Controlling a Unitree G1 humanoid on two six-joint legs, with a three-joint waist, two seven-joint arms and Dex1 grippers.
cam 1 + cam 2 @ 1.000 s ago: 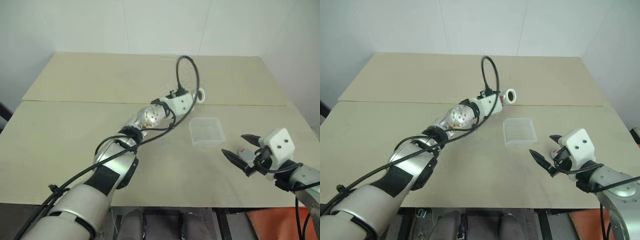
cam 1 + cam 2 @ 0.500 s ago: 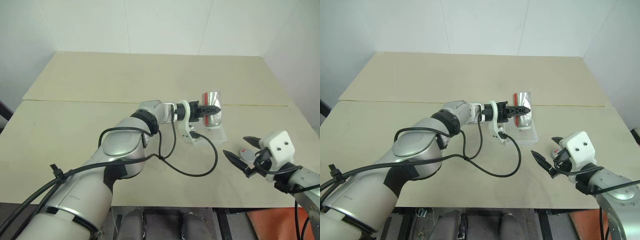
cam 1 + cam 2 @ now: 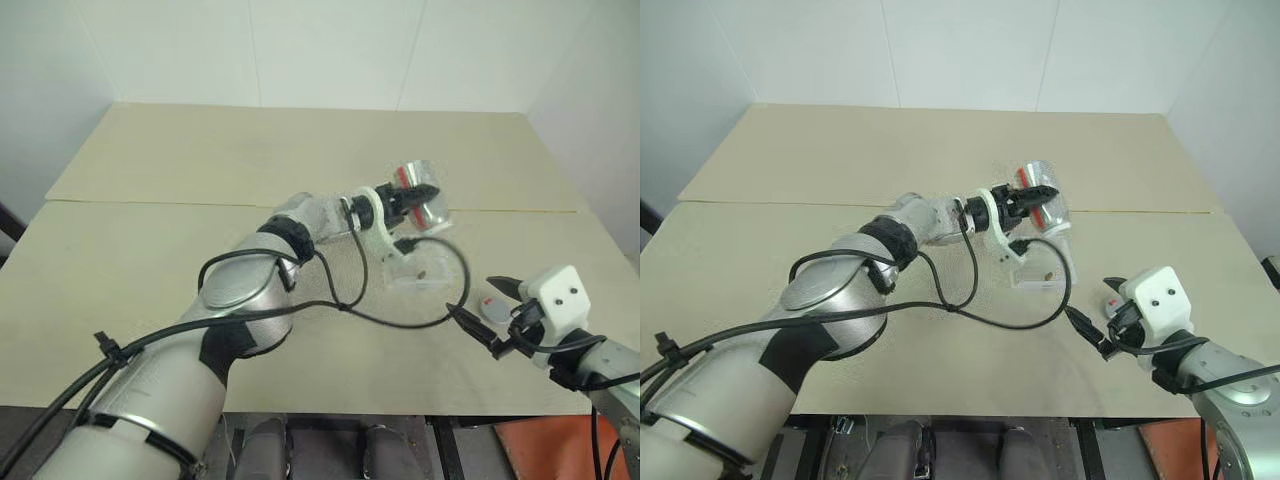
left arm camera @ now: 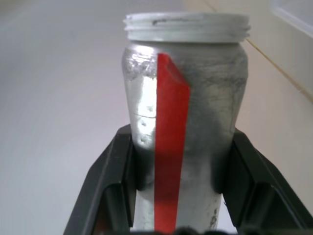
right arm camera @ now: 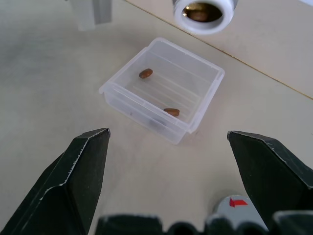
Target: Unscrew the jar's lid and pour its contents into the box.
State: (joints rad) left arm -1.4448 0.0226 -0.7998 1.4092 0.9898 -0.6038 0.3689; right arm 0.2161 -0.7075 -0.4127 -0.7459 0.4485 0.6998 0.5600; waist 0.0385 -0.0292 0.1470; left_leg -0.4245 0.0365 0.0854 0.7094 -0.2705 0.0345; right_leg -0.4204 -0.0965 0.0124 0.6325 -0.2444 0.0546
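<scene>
My left gripper (image 3: 408, 199) is shut on the silvery jar (image 3: 422, 197), its fingers (image 4: 115, 171) clamped on both sides of the body beside the red mark. The jar has no lid on and hangs tilted above the clear box (image 3: 405, 283). Its open mouth (image 5: 201, 11) faces the right wrist camera, with something brown inside. Two dark brown pieces of the contents (image 5: 145, 73) lie in the box (image 5: 142, 110). The grey lid (image 3: 493, 308), marked with a red arrow, lies on the table to the right of the box. My right gripper (image 3: 483, 302) stands open over it, holding nothing.
A seam (image 3: 150, 203) runs across the pale wooden table (image 3: 150, 260), with white walls behind. A black cable (image 3: 400, 320) from the left wrist loops in front of the box. An orange object (image 3: 530, 450) sits below the table's front right edge.
The left arm has swung the jar from behind the box to above it and rolled, so the red mark now faces up. The right gripper has stayed still and open.
</scene>
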